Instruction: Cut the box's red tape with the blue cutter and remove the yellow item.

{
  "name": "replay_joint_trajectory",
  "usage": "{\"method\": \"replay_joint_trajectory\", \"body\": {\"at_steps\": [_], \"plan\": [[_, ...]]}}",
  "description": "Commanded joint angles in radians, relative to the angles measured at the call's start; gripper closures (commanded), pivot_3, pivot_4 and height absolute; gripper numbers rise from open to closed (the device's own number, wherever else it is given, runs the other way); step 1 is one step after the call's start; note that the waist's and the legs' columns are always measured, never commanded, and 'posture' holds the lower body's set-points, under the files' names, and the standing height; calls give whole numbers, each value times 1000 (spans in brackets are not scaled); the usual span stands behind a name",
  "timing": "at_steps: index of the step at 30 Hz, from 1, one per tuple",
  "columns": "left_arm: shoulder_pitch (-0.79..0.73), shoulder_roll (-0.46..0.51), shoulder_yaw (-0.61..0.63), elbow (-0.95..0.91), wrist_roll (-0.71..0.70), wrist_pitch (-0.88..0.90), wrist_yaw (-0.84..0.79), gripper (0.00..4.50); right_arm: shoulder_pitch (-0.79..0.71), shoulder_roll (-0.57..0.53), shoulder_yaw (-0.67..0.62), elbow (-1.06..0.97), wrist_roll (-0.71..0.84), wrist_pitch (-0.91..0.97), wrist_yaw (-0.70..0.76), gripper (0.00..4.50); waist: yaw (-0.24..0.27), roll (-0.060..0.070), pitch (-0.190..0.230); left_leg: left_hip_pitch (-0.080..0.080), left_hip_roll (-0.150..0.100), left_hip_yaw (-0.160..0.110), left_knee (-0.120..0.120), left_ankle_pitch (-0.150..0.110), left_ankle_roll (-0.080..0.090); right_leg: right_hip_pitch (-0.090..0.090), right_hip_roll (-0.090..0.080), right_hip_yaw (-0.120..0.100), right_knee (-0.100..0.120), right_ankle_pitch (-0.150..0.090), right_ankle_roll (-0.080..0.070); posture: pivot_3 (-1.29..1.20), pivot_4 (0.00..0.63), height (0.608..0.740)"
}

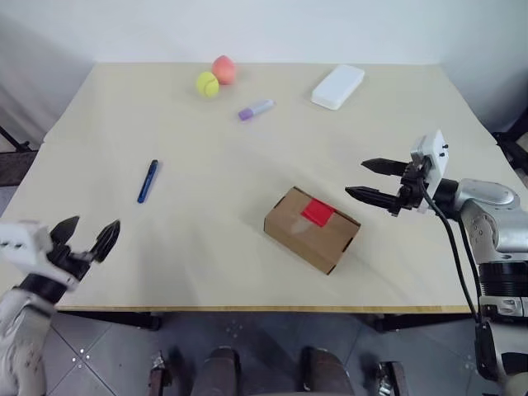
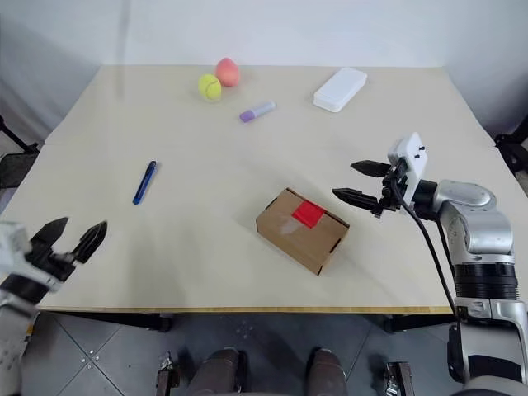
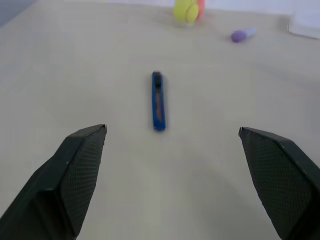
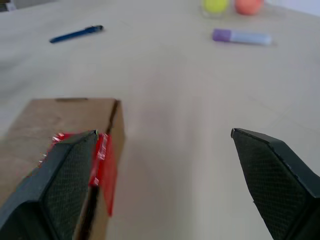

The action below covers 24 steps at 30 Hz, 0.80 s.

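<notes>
A pale wooden table [image 1: 247,272] against a white wall holds one closed brown box [image 1: 312,228], its single strip of red tape [image 1: 318,212] uncut across the top flaps, near the front edge; the yellow item is presumably inside. One blue cutter [image 1: 148,181] lies untouched well to the box's left. The left gripper [image 1: 86,240], fingers spread and grasping nothing, hovers at the near left edge facing the cutter; the right gripper [image 1: 371,181], likewise released and empty, hangs just beside the box's right end. The job appears to be at its opening step: fetching the cutter, which calls for the left arm to reach forward and close on it. Along the far edge: one yellow-green tennis ball [image 1: 207,83], one pink-orange ball [image 1: 223,69], one lilac marker [image 1: 256,110], one white case [image 1: 337,87]
</notes>
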Motion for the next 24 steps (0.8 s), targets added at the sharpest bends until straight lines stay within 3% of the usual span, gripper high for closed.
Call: {"method": "replay_joint_trajectory", "body": {"at_steps": [1,7,12,17,22,24], "plan": [[-101,41,-53,95,45,28,58,5,0,-21,-31,-87,49,48,0,52,-1,0,0,0,0,0,0,0,0,0,0,0,0,0,0,0,150,740],[-406,89,-175,473,150,57,119,5,12,-22,-41,-154,67,93,-41,52,-3,0,0,0,0,1,0,0,0,0,0,-1,1,0,0,0,150,740],[-541,106,-264,693,214,20,80,5,22,-26,-41,-178,77,116,-55,52,-7,0,0,0,0,2,0,0,-1,-1,0,-1,1,0,1,0,150,740],[-607,84,-323,798,250,-27,36,5,14,-25,-36,-183,80,129,-63,52,-7,0,0,0,0,2,0,0,-1,-1,0,-1,1,0,1,0,150,740],[-639,73,-368,852,272,34,21,5,13,-25,-30,-192,86,141,-69,52,-2,0,0,0,0,2,0,0,-1,-1,0,-1,1,0,1,0,150,740],[-644,72,-376,867,288,57,37,582,13,-26,-30,-194,87,146,-69,0,-1,0,0,0,0,2,0,0,-1,-1,0,-1,1,0,1,0,150,740]]}}
